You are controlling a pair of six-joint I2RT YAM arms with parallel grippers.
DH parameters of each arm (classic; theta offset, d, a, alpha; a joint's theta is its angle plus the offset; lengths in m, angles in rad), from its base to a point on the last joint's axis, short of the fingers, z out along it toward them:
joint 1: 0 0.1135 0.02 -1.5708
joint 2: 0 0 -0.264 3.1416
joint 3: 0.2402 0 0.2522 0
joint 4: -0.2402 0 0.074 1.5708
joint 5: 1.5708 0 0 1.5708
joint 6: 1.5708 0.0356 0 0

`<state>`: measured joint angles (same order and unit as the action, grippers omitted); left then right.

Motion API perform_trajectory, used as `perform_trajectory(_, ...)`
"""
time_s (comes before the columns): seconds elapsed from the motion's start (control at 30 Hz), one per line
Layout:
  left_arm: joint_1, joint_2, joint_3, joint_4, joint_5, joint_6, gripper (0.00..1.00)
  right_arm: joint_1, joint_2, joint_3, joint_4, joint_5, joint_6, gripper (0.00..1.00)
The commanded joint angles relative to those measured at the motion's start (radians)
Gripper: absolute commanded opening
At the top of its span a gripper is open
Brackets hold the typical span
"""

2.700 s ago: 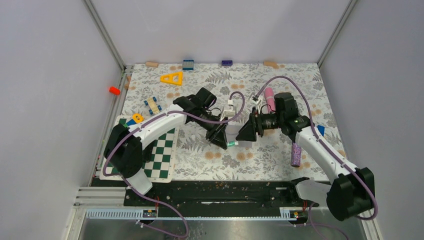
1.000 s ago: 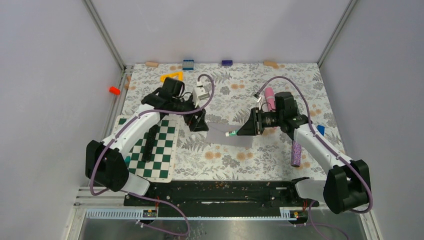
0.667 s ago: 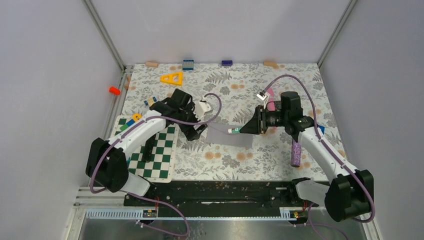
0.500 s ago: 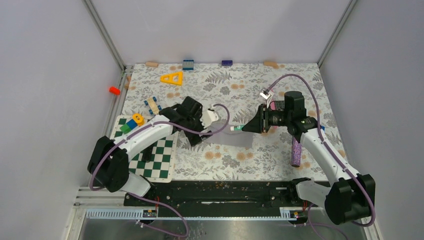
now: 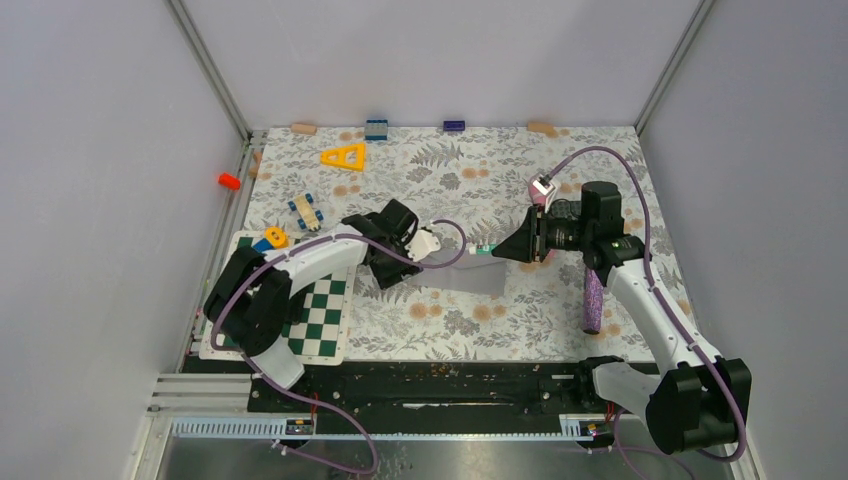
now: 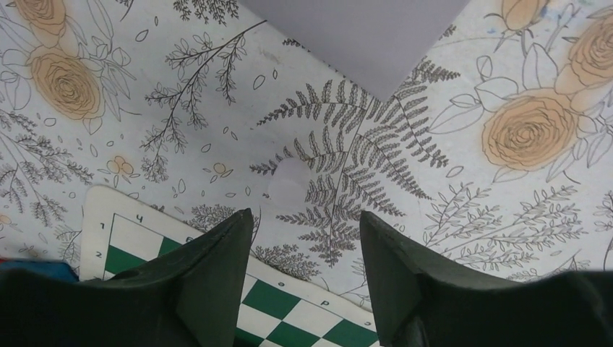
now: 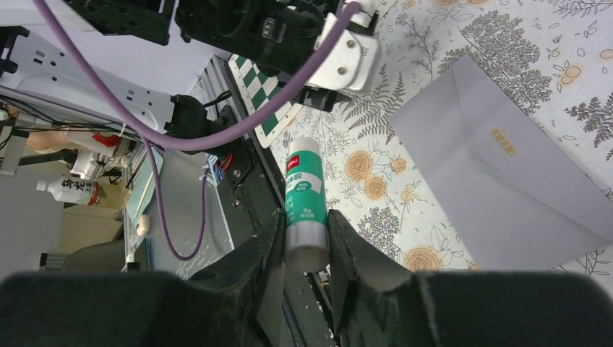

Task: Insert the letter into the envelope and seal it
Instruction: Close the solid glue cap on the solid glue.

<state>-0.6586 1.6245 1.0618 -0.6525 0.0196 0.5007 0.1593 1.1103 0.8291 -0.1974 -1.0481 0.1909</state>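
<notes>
Just swung back beside envelope (image 5: 470,277) left corner: left gripper (image 6: 303,228), jaws apart, empty. Over envelope right edge, right gripper (image 7: 303,215) clamps glue stick (image 7: 302,191), drawn back. Unseen letter likely inside; applying glue next

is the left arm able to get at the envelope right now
Likely yes: the left gripper hangs open just short of the envelope's near corner, with nothing tall between them.

Near side of envelope (image 5: 468,274): open cloth (image 5: 470,325), free lane. Left gripper (image 6: 303,217), jaws apart, sits just off its left corner. Right gripper (image 7: 303,217) with glue stick (image 7: 302,189) hangs at the far edge. chessboard (image 5: 322,318) left, purple cylinder (image 5: 592,301) right.
</notes>
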Motion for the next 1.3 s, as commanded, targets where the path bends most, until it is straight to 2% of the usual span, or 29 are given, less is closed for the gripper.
perform_trajectory(0.0, 0.001, 0.049, 0.045, 0.025, -0.037, 0.008, 0.56, -0.012, -0.012, 0.022, 0.013, -0.048, -0.011, 0.17)
perform_trajectory(0.6, 0.001, 0.12, 0.059, 0.066, -0.039, 0.012, 0.38, -0.023, 0.006, 0.012, 0.044, -0.07, 0.023, 0.17)
perform_trajectory(0.73, 0.001, 0.127, 0.06, 0.068, -0.045, 0.013, 0.28, -0.023, 0.007, 0.012, 0.045, -0.075, 0.026, 0.17)
perform_trajectory(0.83, 0.001, 0.127, 0.057, 0.067, -0.044, 0.012, 0.25, -0.022, 0.006, 0.011, 0.045, -0.076, 0.029, 0.17)
perform_trajectory(1.07, 0.008, 0.104, 0.071, 0.051, -0.034, 0.008, 0.04, -0.024, 0.011, 0.019, 0.046, -0.083, 0.042, 0.17)
perform_trajectory(1.13, 0.033, 0.075, 0.095, 0.047, 0.01, -0.011, 0.01, -0.025, 0.013, 0.022, 0.072, -0.102, 0.076, 0.17)
perform_trajectory(1.27, 0.139, 0.0, 0.201, 0.032, 0.228, -0.086, 0.0, -0.032, 0.02, 0.033, 0.157, -0.131, 0.173, 0.17)
